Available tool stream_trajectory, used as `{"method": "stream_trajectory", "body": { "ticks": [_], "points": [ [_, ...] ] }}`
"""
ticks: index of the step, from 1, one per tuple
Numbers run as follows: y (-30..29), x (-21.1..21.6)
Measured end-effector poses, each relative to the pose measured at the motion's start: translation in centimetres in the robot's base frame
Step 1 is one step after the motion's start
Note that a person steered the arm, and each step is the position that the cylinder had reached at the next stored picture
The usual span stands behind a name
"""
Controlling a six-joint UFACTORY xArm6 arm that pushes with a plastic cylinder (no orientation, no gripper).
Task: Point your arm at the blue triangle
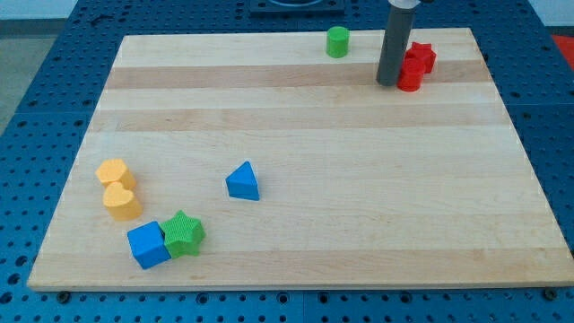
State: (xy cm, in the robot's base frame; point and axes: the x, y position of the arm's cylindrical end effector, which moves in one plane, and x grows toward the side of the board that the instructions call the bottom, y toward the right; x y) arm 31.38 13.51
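The blue triangle (243, 181) lies on the wooden board (359, 197) left of centre, towards the view's bottom. My tip (387, 84) is the lower end of the dark rod at the view's top right, far from the triangle. It stands just left of a red cylinder (410, 75), close to touching it, with a red star-like block (421, 56) right behind that.
A green cylinder (337, 41) stands at the top, left of the rod. At bottom left are a yellow hexagon-like block (115, 172), a yellow heart (120, 201), a blue cube (148, 244) and a green star (184, 233). Blue perforated table surrounds the board.
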Motion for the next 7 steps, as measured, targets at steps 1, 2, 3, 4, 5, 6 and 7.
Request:
{"method": "stream_trajectory", "body": {
  "ticks": [1, 2, 3, 4, 5, 6, 7],
  "points": [
    [-1.7, 4.0],
    [-5.4, 6.3],
    [-7.5, 7.1],
    [-11.9, 7.1],
    [-17.6, 7.9],
    [-22.3, 7.9],
    [-24.7, 10.2]
  ]
}}
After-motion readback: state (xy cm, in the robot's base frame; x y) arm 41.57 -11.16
